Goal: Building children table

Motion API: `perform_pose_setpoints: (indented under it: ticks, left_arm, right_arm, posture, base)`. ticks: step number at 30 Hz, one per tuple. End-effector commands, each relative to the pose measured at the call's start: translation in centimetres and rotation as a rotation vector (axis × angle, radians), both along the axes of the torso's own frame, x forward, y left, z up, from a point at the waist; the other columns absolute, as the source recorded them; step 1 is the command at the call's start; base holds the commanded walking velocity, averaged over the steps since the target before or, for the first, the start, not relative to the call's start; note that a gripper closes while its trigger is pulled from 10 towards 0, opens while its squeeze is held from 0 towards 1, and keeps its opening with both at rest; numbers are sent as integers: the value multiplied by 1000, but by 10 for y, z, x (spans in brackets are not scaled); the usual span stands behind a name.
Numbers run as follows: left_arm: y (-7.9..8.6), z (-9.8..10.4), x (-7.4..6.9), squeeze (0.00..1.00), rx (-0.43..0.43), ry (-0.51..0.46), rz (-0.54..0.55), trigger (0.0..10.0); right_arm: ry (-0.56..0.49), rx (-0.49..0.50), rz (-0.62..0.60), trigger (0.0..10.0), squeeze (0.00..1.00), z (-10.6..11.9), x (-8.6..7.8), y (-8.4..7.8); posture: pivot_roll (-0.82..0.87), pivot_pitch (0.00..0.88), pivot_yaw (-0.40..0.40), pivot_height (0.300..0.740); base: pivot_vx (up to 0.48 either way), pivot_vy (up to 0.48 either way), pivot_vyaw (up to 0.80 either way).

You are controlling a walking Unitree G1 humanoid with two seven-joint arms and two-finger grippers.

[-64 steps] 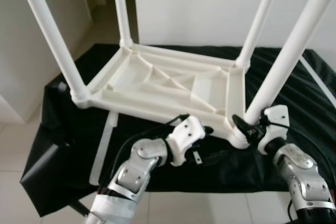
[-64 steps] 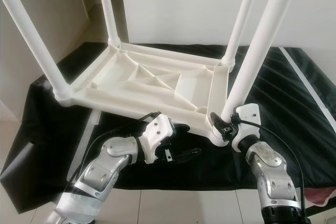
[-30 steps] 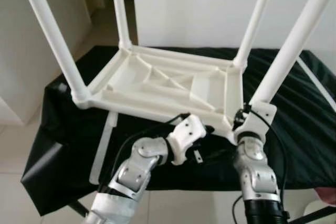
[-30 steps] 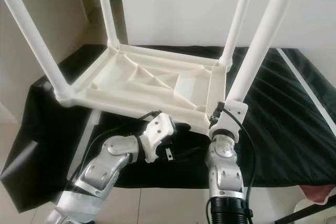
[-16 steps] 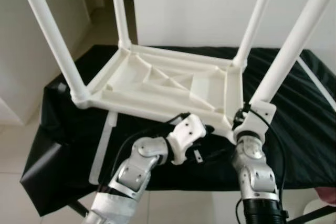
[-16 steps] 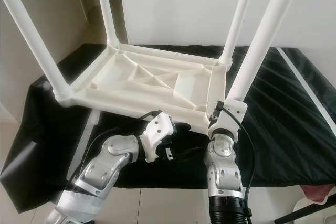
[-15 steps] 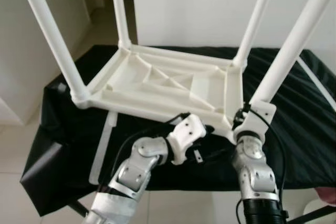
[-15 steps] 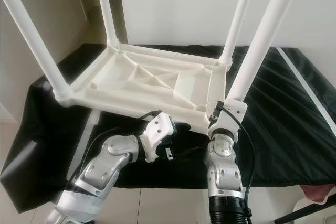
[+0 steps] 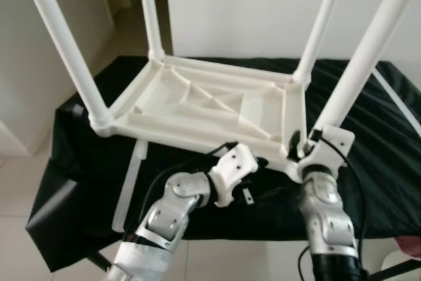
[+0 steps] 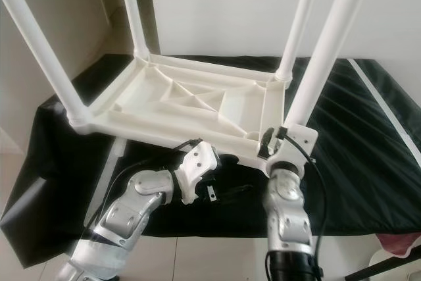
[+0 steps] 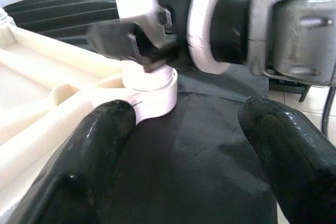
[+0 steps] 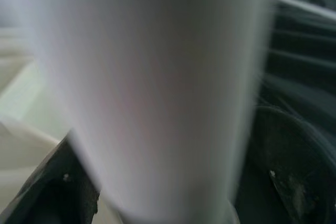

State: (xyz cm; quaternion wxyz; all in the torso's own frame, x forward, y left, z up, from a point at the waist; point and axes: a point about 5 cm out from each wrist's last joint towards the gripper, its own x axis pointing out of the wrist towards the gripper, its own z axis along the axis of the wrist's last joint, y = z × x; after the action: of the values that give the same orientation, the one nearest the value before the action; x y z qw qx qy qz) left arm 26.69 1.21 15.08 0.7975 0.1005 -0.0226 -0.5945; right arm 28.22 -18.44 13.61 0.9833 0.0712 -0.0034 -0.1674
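The children's table (image 9: 210, 106) lies upside down on the black cloth (image 9: 85, 162), its ribbed underside facing up and four white legs rising from the corners. My right gripper (image 9: 299, 146) is at the base of the near-right leg (image 9: 358, 64), at about four o'clock from the tabletop's middle, and my fingers straddle that tube just above its socket (image 11: 152, 90); in my right wrist view the leg (image 12: 157, 93) stands between the black fingers (image 12: 291, 166), so I judge I am clasping it, though the blur hides how tightly. My left gripper (image 11: 178, 150) rests low over the cloth at about six o'clock, by the tabletop's near edge, fingers spread wide and empty, pointed at the same corner. The step I take this to be is seating this leg fully in its socket. To do it well, I would grip low, keep the tube in line with the socket and turn it about its axis to screw it in, since a tilt could jam it or rock the whole frame; my left could steady the near rim. A loose white strip (image 9: 129, 182) lies on the cloth at eight o'clock. I can read no brand, label or writing anywhere.
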Motion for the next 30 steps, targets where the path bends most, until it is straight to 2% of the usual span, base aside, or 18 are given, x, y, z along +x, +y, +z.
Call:
perform_pose_setpoints:
  ticks: [1, 5, 6, 7, 8, 9, 12, 13, 15, 16, 20, 21, 23, 24, 30]
  left_arm:
    - [0, 2, 3, 0, -8, -6, 44, 10000]
    - [0, 1, 3, 0, -8, -4, 44, 10000]
    - [0, 1, 2, 0, -7, -4, 40, 10000]
    - [0, 2, 2, 0, -7, -5, 37, 10000]
    - [0, 2, 2, 0, -7, -5, 36, 10000]
    - [0, 2, 2, 0, -5, -7, 35, 10000]
    - [1, 2, 3, 0, -4, -7, 36, 10000]
    - [1, 3, 3, 0, -4, -8, 36, 10000]
    - [1, 3, 3, 0, -4, -8, 36, 10000]
    - [1, 3, 3, 0, -2, -9, 35, 10000]
    - [1, 4, 3, 0, -3, -11, 32, 10000]
    - [0, 4, 4, 0, -4, -13, 31, 10000]
    - [0, 4, 4, 0, -4, -13, 31, 10000]
    - [0, 5, 4, 0, -4, -15, 31, 10000]
    - [0, 6, 3, 0, -10, -16, 35, 10000]
  right_arm:
    - [-6, 3, 32, 10000, 1000, -1, -2, -7]
    - [-22, -8, 120, 10000, 1000, 1, -3, -16]
    - [-26, -20, 159, 10000, 729, 2, -3, -18]
    - [-29, -35, 195, 10000, 325, 2, -3, -20]
    - [-30, -45, 216, 10000, 325, 2, -3, -21]
    - [-27, -69, 262, 10000, 0, 1, -3, -23]
    - [-25, -84, 292, 10000, 0, 1, -3, -25]
    - [-16, -104, 352, 10000, 0, 0, -4, -25]
    - [-16, -104, 352, 10000, 0, 0, -4, -25]
    - [-6, -131, 417, 10000, 0, 0, -3, -26]
    - [10, -186, 500, 10000, 0, 0, -1, -28]
    - [14, -202, 516, 5294, 0, 0, -1, -29]
    - [14, -202, 516, 5294, 0, 0, -1, -29]
    - [17, -207, 526, 0, 0, -1, 0, -29]
    - [62, -192, 552, 0, 0, -12, -4, -26]
  posture:
    - [-4, 0, -23, 740]
    - [-7, 0, -18, 740]
    - [-8, 0, -16, 740]
    - [-8, 0, -15, 740]
    - [-8, 0, -15, 740]
    - [-8, 0, -11, 740]
    - [-8, 0, -9, 740]
    - [-6, 0, -8, 740]
    - [-6, 0, -8, 740]
    - [-7, 0, -6, 740]
    - [-7, 0, -5, 740]
    - [-4, 0, -6, 740]
    - [-4, 0, -6, 740]
    - [-3, 0, -8, 740]
    - [2, 0, -10, 740]
  base:
    - [0, 0, 0]
    - [0, 0, 0]
    - [0, 0, 0]
    - [0, 0, 0]
    - [0, 0, 0]
    - [0, 0, 0]
    - [0, 0, 0]
    - [0, 0, 0]
    - [0, 0, 0]
    - [0, 0, 0]
    - [0, 0, 0]
    - [0, 0, 0]
    - [0, 0, 0]
    - [0, 0, 0]
    - [0, 0, 0]
